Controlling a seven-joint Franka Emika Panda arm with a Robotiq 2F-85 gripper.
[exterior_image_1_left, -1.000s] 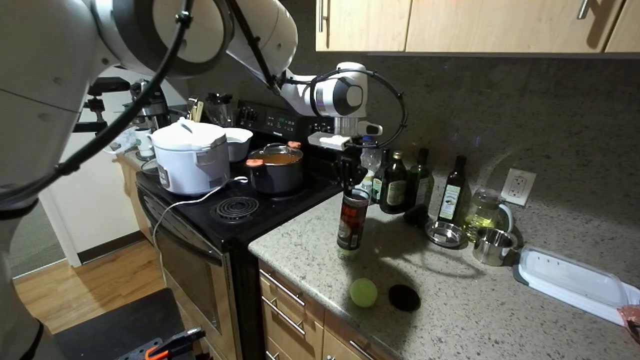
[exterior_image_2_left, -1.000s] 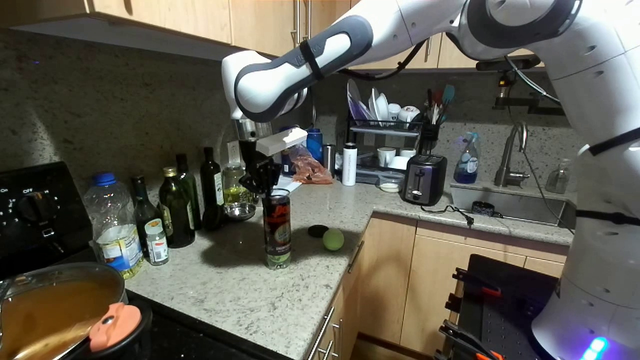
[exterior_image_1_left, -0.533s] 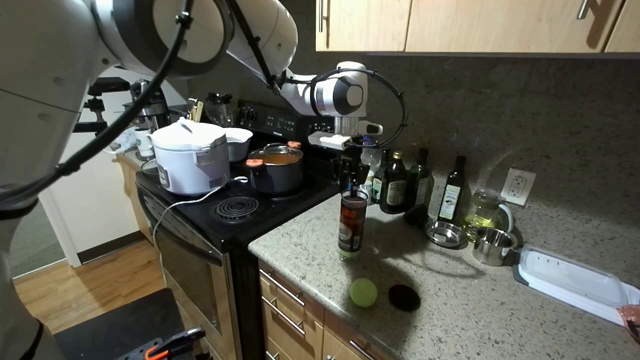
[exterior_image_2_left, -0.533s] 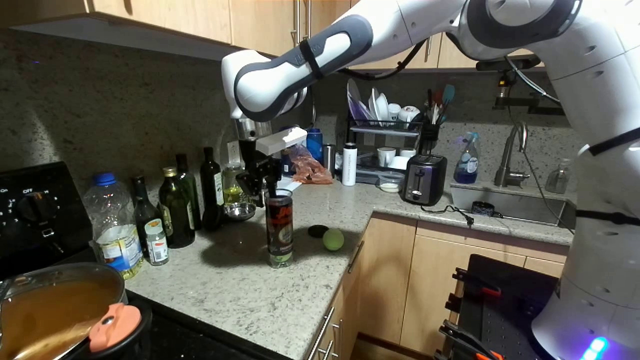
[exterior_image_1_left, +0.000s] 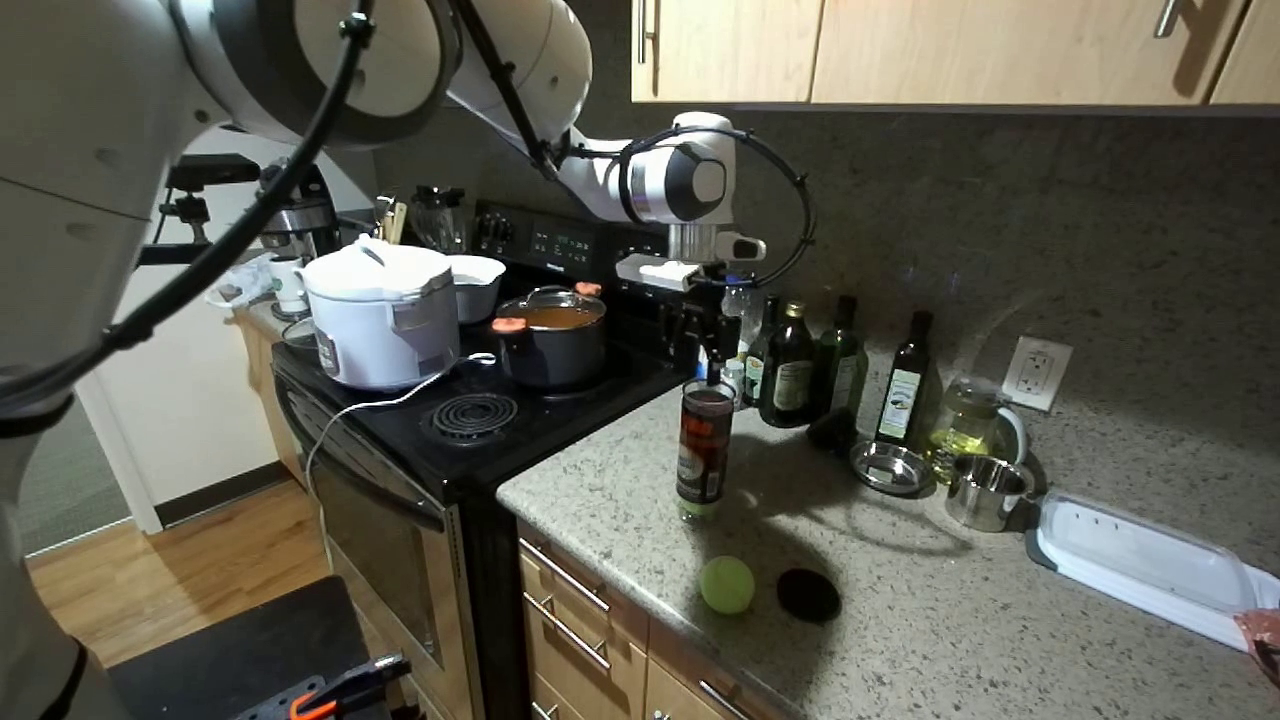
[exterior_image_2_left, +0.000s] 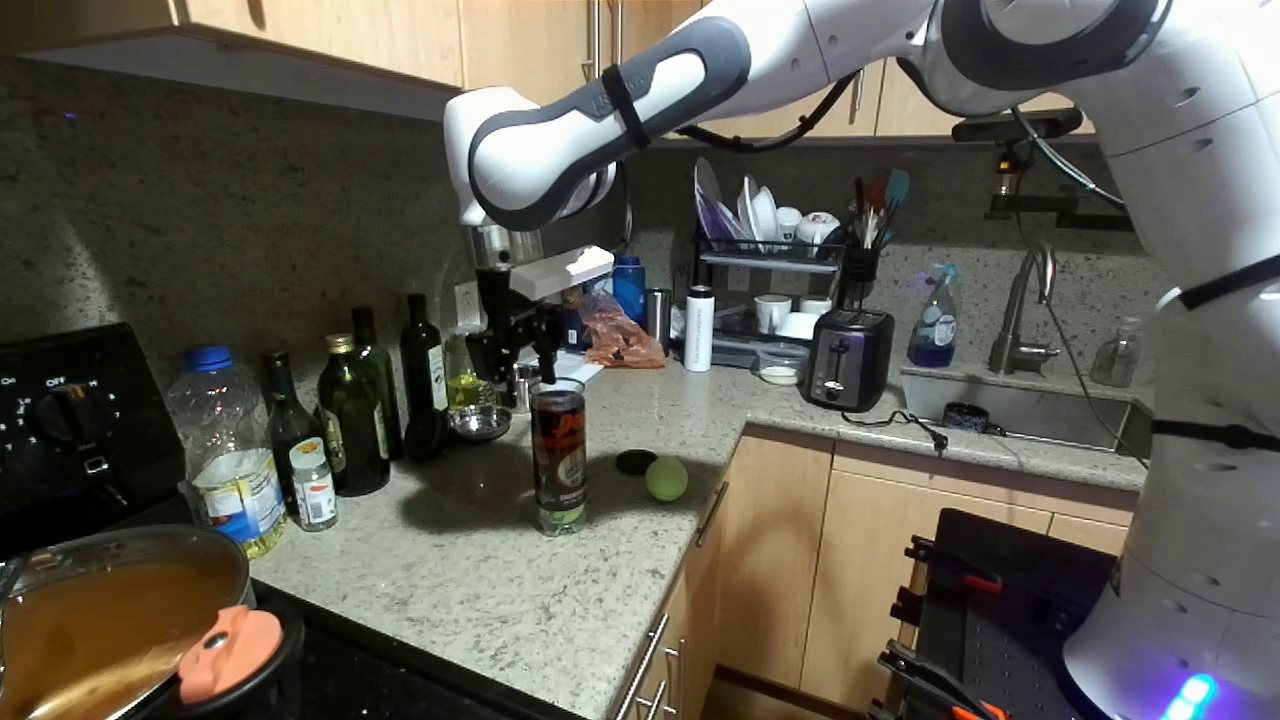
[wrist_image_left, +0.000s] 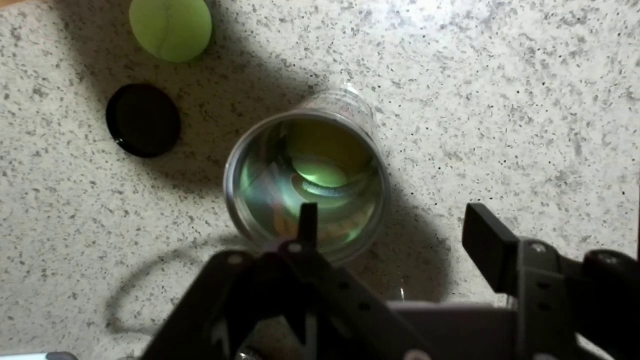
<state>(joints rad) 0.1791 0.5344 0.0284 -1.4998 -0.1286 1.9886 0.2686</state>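
Note:
A clear tube (exterior_image_1_left: 704, 455) with a red and black label stands upright on the counter in both exterior views. A green ball (wrist_image_left: 322, 172) shows down inside its open mouth in the wrist view. My gripper (wrist_image_left: 392, 222) stands open with nothing between its fingers. One finger (wrist_image_left: 308, 220) overlaps the tube's mouth; the other is off to the side, over the counter. In an exterior view the gripper (exterior_image_2_left: 515, 368) is just above the tube's rim; contact there I cannot tell. Beside the tube lie a tennis ball (exterior_image_1_left: 727, 585) and a black round lid (exterior_image_1_left: 809, 596).
Dark glass bottles (exterior_image_2_left: 352, 420) and a blue-capped plastic bottle (exterior_image_2_left: 225, 450) line the backsplash. Also there are a small steel dish (exterior_image_1_left: 890, 468), a steel cup (exterior_image_1_left: 985, 492) and a glass jug (exterior_image_1_left: 965, 425). The stove with a pot (exterior_image_1_left: 553, 345) adjoins the counter.
The jaws have opened and the gripper has risen a little from the tube's rim. The tube, slightly tilted before, now stands straight and has shifted slightly. Ball and lid have not moved.

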